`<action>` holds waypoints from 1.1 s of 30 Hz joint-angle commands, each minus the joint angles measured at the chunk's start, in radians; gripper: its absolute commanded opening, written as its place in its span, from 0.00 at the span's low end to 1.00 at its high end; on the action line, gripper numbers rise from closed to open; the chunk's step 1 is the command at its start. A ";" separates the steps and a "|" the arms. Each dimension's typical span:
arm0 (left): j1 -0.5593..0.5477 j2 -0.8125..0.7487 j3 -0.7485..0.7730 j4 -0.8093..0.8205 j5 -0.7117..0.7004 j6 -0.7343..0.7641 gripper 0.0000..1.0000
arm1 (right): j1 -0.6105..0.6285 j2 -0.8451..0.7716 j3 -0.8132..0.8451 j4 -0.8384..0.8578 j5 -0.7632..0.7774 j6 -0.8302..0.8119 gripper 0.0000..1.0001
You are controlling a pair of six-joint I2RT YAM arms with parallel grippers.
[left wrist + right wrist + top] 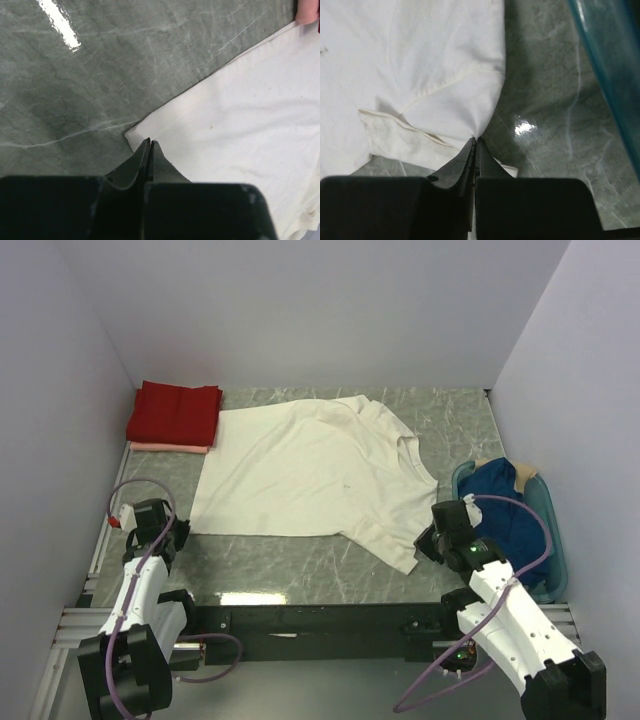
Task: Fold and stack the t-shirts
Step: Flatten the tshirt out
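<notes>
Cream-white cotton short-sleeved t-shirt (pixel 310 470) spread flat at the centre of the grey marbled tabletop (pixel 460 420). Left end effector (pixel 150 142) closed on its near-left hem corner; right end effector (pixel 475 140) closed on its near sleeve edge, the cloth gathered at the tips. Far left: folded red t-shirt (pixel 175 412) stacked on folded pale pink t-shirt (pixel 165 447). Right: dark blue t-shirt (pixel 505 510) inside teal plastic basket (pixel 555 550).

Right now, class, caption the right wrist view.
Right claw pinching the cream-white t-shirt at its sleeve hem, teal basket alongside.
</notes>
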 commanded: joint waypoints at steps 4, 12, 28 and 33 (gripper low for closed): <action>-0.006 -0.018 -0.010 0.017 0.005 0.027 0.01 | -0.016 -0.069 0.066 -0.109 0.027 0.001 0.00; -0.011 -0.052 -0.021 -0.008 0.004 0.030 0.01 | -0.029 -0.075 0.120 -0.198 0.054 0.005 0.00; -0.058 -0.060 -0.013 -0.050 -0.039 0.006 0.35 | -0.036 -0.070 0.164 -0.221 0.015 -0.036 0.58; -0.089 -0.058 -0.022 -0.064 -0.050 -0.031 0.37 | -0.032 -0.031 0.149 -0.135 -0.072 -0.057 0.59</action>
